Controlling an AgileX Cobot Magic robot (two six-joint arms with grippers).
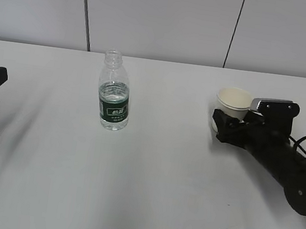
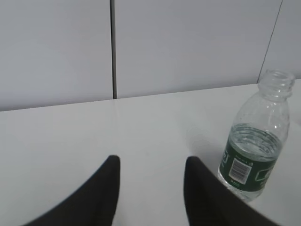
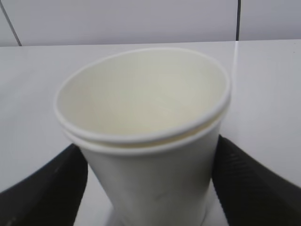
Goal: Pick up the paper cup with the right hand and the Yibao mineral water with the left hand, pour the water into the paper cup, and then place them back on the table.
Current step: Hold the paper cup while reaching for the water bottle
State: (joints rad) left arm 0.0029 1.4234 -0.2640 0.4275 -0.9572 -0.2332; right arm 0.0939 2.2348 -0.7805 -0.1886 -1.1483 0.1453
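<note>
The right tool [image 1: 231, 126] sits around the cup [image 1: 234, 104], its fingers [image 3: 51, 188] spread on either side of the wall and not clearly pressing it yet; the cup looks like two nested, stands on the desk [image 1: 148, 193] at the right and appears empty. The left tool [image 2: 150, 188] is spread with nothing between its fingers, raised above the desk's left edge, well apart from the uncapped bottle [image 1: 114, 92], which stands upright mid-desk, partly full. By my reading the task has barely begun: neither thing is lifted, and both grasps, the pour and the setting down remain.
</note>
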